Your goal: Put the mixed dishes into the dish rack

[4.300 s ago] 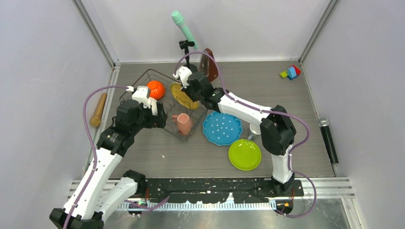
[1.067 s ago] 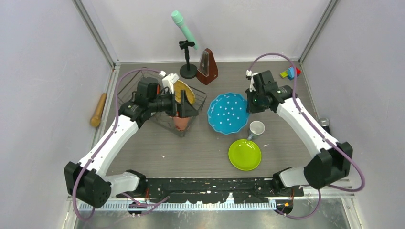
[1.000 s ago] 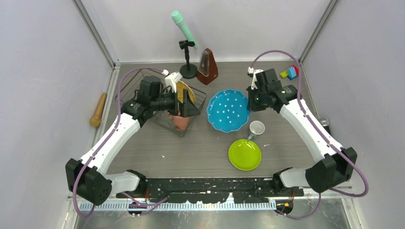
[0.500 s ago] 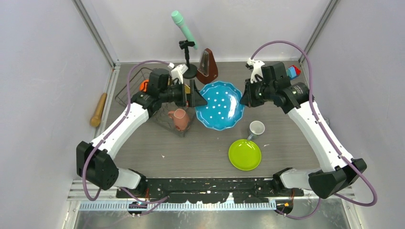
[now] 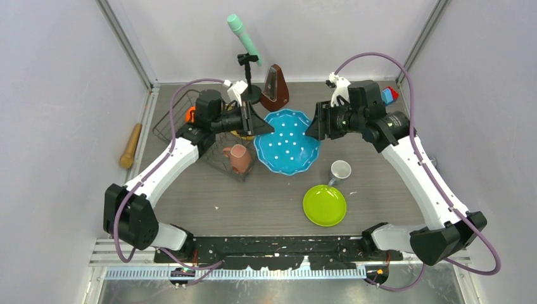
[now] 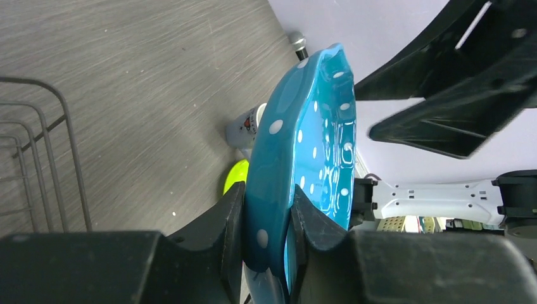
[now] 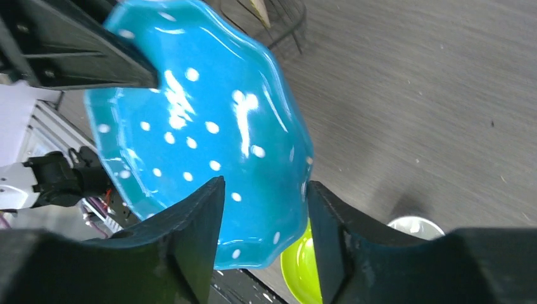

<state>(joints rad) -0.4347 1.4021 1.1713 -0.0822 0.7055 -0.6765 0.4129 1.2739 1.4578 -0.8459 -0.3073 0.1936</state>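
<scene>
Three plates: blue plate, green plate, yellow plate. Two mugs: pink mug, grey mug. One orange bowl, one wire rack, one metronome, one rolling pin.
</scene>
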